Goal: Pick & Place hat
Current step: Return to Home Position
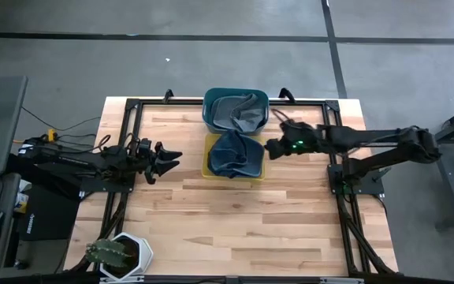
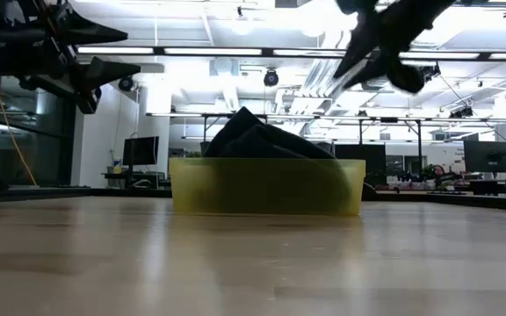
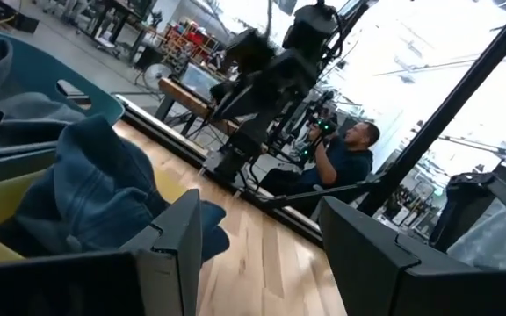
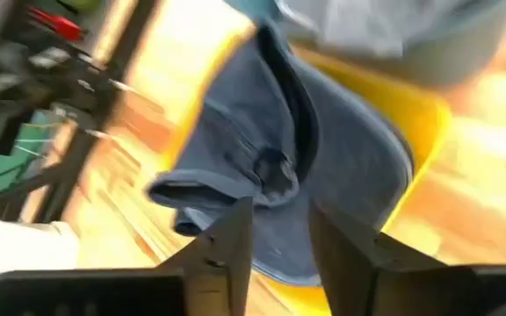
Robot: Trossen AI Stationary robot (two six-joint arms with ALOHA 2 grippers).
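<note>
Caps heaped in the yellow bin, both grippers clear of it and empty.

In the high view the blue caps (image 1: 235, 154) fill the yellow bin (image 1: 206, 167) at the centre of the frame. Their mound rises above its rim in the low view. A teal bin (image 1: 208, 112) touches the yellow one on its upper side and holds grey-blue cloth (image 1: 239, 110). The left gripper (image 1: 176, 158) hangs left of centre, well apart from the bins, its fingers partly open with nothing between them. The right gripper (image 1: 269, 148) sits just beside the yellow bin's right edge, its fingers parted by a narrow gap and holding nothing. A potted cactus (image 1: 109, 252) stands at the lower left corner of the table (image 1: 235, 229), away from both arms. Nothing lies between either gripper and the bins. A seated person (image 3: 345, 154) shows beyond the table in the left wrist view.
</note>
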